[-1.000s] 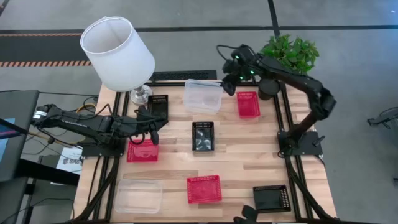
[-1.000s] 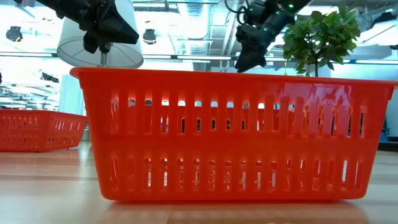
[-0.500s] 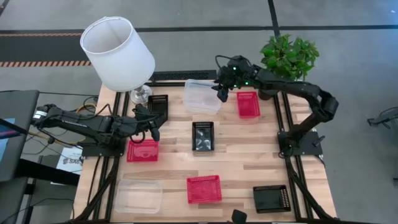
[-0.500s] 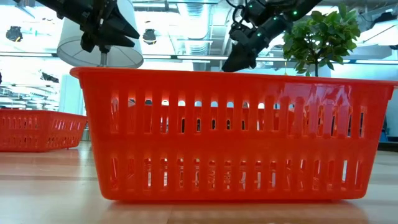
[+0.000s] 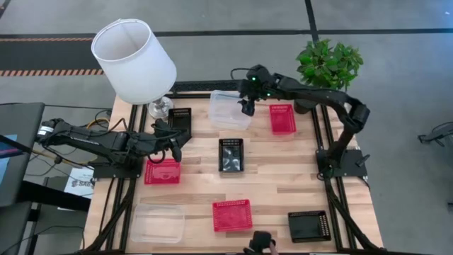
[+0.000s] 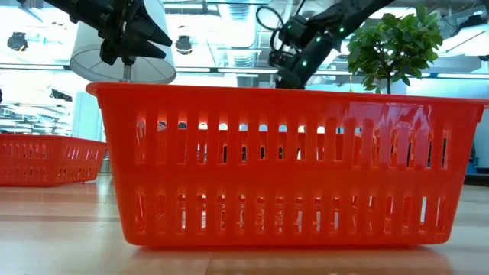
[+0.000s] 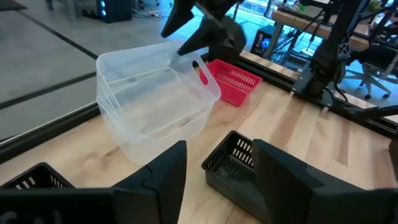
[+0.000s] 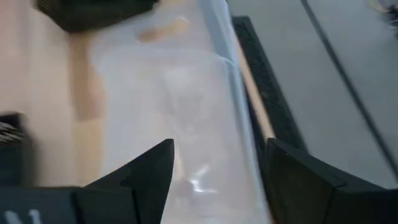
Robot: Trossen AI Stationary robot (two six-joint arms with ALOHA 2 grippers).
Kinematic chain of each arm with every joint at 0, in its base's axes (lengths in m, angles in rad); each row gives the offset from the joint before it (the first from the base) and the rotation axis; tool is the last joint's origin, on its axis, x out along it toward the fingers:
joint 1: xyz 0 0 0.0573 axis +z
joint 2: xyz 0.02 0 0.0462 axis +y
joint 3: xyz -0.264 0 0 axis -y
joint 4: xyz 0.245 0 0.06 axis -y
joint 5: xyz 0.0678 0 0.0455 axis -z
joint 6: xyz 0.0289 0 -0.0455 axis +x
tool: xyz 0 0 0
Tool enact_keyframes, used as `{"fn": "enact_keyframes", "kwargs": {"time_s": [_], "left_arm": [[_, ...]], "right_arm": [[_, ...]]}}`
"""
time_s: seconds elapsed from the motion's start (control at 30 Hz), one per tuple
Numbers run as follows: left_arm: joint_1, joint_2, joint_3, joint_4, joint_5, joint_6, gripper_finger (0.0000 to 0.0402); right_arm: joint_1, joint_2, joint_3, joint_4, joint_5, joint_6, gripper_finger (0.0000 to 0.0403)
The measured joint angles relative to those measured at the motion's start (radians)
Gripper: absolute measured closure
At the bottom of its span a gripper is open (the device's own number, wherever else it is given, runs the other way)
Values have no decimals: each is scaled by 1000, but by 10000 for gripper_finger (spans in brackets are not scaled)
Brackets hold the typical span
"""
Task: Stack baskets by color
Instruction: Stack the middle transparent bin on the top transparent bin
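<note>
On the table's left side, the left gripper [image 5: 172, 147] hovers above the wood between a black basket [image 5: 180, 118] at the far left and a red basket [image 5: 162, 171] just nearer, its fingers parted and gripping nothing. A white lamp [image 5: 134, 59] stands at the far left corner. At the near left edge lies a clear basket [image 5: 157, 223]. Toward the middle, another black basket [image 5: 231, 154] sits alone, with a red basket [image 5: 232, 214] at the near edge below it. At the far middle, a stack of clear baskets [image 5: 228, 110] stands; the right gripper [image 5: 246, 108] hangs over its right rim, fingers spread wide to either side of that wall, not clamped on it. Just right of it lies a third red basket [image 5: 282, 118], then the potted plant [image 5: 328, 62] at the far right corner. A third black basket [image 5: 308, 226] rests at the near right.
</note>
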Motion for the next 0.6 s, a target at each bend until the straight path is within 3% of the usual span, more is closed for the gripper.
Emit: {"fn": "enact_keyframes", "kwargs": {"time_s": [0.1,0.33,0.47,0.6], "left_arm": [[0,0,0,0,25,0,232],[0,0,0,-14,79,-33,232],[0,0,0,-16,81,-38,232],[0,0,0,-16,81,-38,232]], "right_arm": [[4,23,12,6,56,-42,128],[-5,47,15,25,65,-55,150],[-21,54,12,8,66,-35,207],[-26,52,14,17,67,-15,299]]}}
